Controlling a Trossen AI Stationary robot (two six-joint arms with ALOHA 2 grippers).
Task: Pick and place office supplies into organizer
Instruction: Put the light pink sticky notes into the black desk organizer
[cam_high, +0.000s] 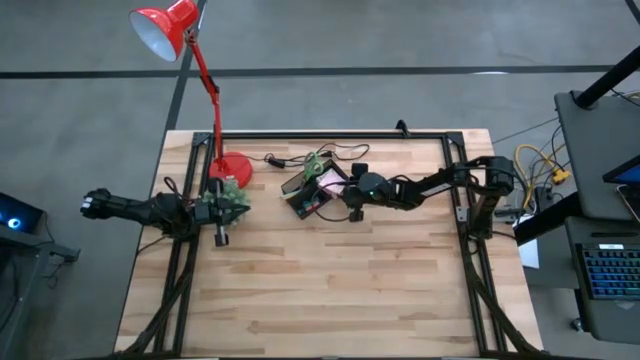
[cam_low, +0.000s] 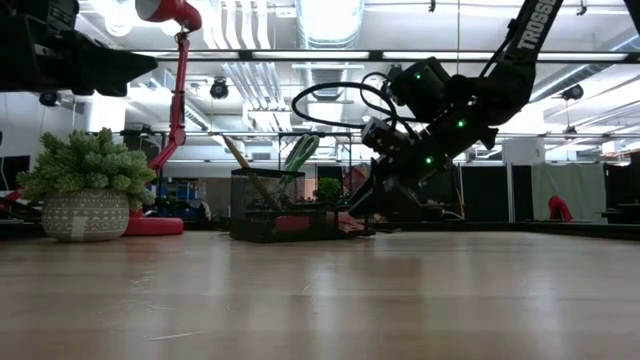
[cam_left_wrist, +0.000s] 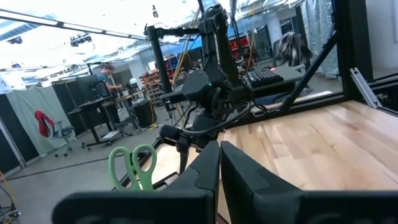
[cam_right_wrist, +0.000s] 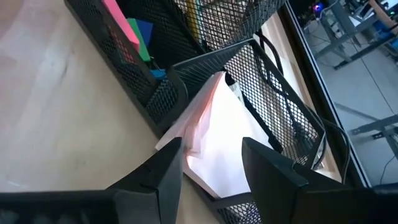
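Note:
The black mesh organizer (cam_high: 312, 190) stands at the table's far middle. Green-handled scissors (cam_left_wrist: 132, 165) and a pencil (cam_low: 240, 160) stick up out of it. Pink, green and blue pieces (cam_right_wrist: 138, 31) sit in one compartment. The pink sticky-note pad (cam_right_wrist: 217, 124) lies flat in a low mesh tray of the organizer. My right gripper (cam_right_wrist: 211, 162) is open, and its fingers stand just over the pad's near edge; in the high view it (cam_high: 340, 203) is at the organizer's right side. My left gripper (cam_high: 221, 238) is shut and waits at the table's left, above the potted plant.
A potted plant (cam_high: 228, 195) stands right below my left gripper. The red lamp's round base (cam_high: 235, 168) is behind the plant, and a black cable (cam_high: 340, 152) runs along the far edge behind the organizer. Bare wood (cam_high: 330, 290) fills the table's near half.

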